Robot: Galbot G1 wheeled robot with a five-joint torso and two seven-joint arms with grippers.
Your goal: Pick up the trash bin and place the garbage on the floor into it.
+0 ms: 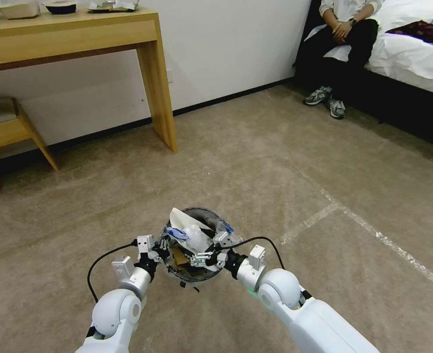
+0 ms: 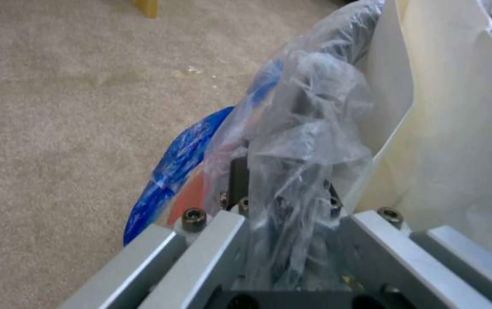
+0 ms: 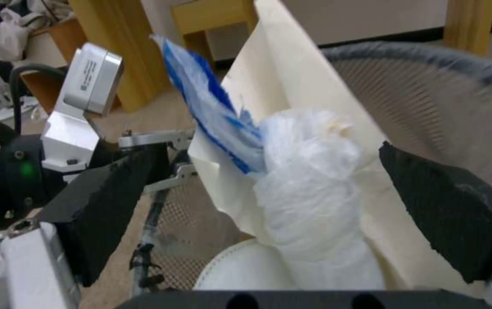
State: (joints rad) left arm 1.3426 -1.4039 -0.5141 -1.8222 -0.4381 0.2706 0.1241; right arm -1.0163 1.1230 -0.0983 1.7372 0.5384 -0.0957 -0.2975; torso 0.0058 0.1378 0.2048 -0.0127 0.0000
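The trash bin (image 1: 204, 212) hangs just above the floor (image 1: 275, 162), its grey rim (image 3: 429, 56) and mesh wall close in the right wrist view. My left gripper (image 1: 161, 251) is shut on the bin's near-left rim, with the crinkly clear liner (image 2: 309, 128) bunched between its fingers. Over the bin's mouth, my right gripper (image 1: 201, 257) stands open, and its black pads (image 3: 103, 201) flank a white crumpled bundle (image 3: 309, 184) without touching it. More garbage stands in the bin: a flat cream-white slipper (image 3: 291, 86) and a blue-marked plastic piece (image 3: 211, 107).
A wooden desk (image 1: 157, 88) and a stool (image 1: 10, 132) stand against the wall at the back left. At the back right a person sits on a bed (image 1: 412, 54). White tape lines (image 1: 363, 225) cross the carpet to my right.
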